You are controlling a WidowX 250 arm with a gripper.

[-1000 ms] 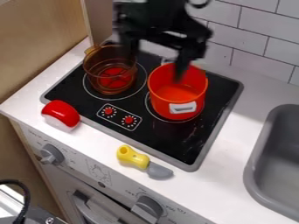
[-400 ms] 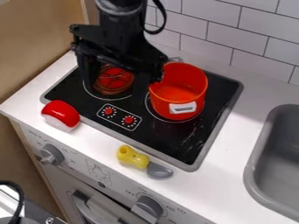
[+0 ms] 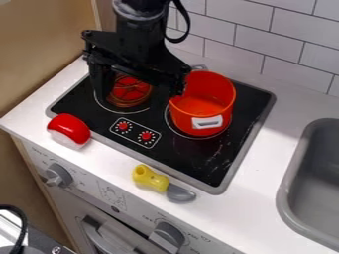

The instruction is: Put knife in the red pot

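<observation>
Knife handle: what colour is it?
Yellow on the knife's handle; it shows best in the camera view.

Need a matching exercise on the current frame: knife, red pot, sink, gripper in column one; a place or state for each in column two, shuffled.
Column 1
1. knife
2. red pot
3. sink
4. gripper

Column 2
A. grey, at the right edge of the picture
B. hanging over the stove, open
C. lying on the white counter, in front of the stove
D. upright on the stove, white handle toward the front

Pairs: 1-C, 2-D, 3-A, 4-B
</observation>
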